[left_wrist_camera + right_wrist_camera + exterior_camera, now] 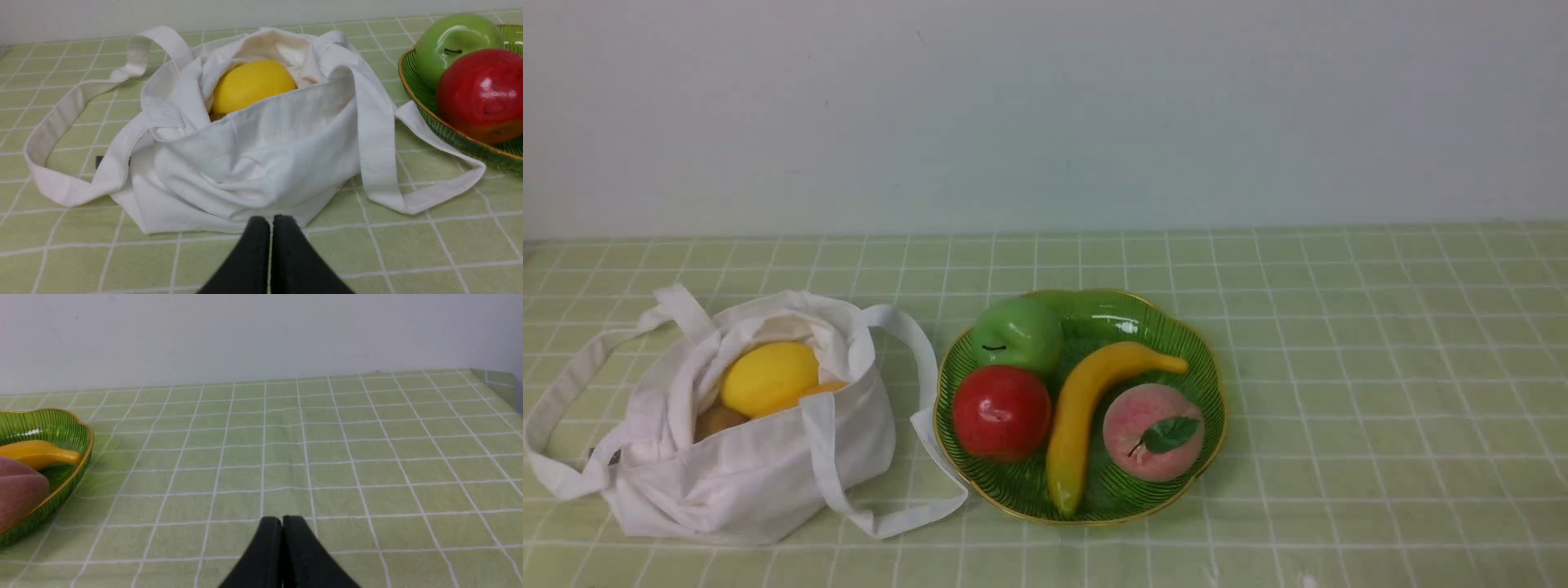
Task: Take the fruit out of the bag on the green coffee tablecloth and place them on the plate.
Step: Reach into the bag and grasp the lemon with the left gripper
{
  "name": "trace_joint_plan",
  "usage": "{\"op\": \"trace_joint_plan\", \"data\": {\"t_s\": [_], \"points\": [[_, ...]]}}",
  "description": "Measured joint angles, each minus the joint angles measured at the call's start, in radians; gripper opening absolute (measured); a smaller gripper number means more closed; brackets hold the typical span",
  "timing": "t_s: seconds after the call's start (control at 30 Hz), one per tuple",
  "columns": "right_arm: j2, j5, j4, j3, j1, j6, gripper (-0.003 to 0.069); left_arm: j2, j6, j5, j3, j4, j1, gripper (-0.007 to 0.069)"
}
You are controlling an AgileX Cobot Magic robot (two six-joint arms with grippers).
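A white cloth bag [743, 457] [261, 163] sits at the left of the green coffee tablecloth [1380, 367], mouth open. Inside lie a yellow lemon [769, 377] [251, 85], an orange piece [805, 396] and a brownish piece [717, 420]. The green plate [1205, 367] [425, 102] [61, 428] to its right holds a green apple [1017, 333], a red apple [1001, 412], a banana [1086, 408] and a peach [1153, 431]. My left gripper [271, 222] is shut, empty, just short of the bag's near side. My right gripper [282, 522] is shut, empty, over bare cloth right of the plate. Neither arm shows in the front view.
The bag's two long straps [572, 408] [915, 457] trail on the cloth, one reaching the plate's left rim. A plain white wall [1045, 114] closes the far side. The cloth's right edge [494, 381] shows in the right wrist view.
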Motion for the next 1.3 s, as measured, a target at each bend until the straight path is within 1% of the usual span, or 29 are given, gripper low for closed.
{"op": "trace_joint_plan", "data": {"t_s": [0.77, 0.87, 0.93, 0.97, 1.0, 1.13, 1.2, 1.3], "points": [[0.0, 0.0, 0.0, 0.0, 0.0, 0.0, -0.001, 0.0, 0.001, 0.0, 0.0, 0.011, 0.0, -0.0008], [0.0, 0.0, 0.0, 0.0, 0.0, 0.0, -0.001, 0.0, -0.037, -0.01, 0.0, 0.007, 0.0, -0.0008], [0.0, 0.0, 0.0, 0.0, 0.0, 0.0, -0.001, 0.0, -0.072, -0.033, 0.001, -0.016, 0.0, -0.0008], [0.0, 0.0, 0.0, 0.0, 0.0, 0.0, -0.001, 0.0, -0.115, -0.054, 0.001, -0.051, 0.0, -0.0008], [0.0, 0.0, 0.0, 0.0, 0.0, 0.0, -0.001, 0.0, -0.121, -0.057, 0.001, -0.062, 0.0, -0.0008], [0.0, 0.0, 0.0, 0.0, 0.0, 0.0, -0.001, 0.0, -0.251, -0.137, 0.001, -0.209, 0.0, -0.0008], [0.0, 0.0, 0.0, 0.0, 0.0, 0.0, -0.001, 0.0, -0.275, -0.166, 0.001, -0.253, 0.0, -0.0008], [0.0, 0.0, 0.0, 0.0, 0.0, 0.0, -0.001, 0.0, -0.279, -0.222, 0.001, -0.272, 0.0, -0.0008]]}}
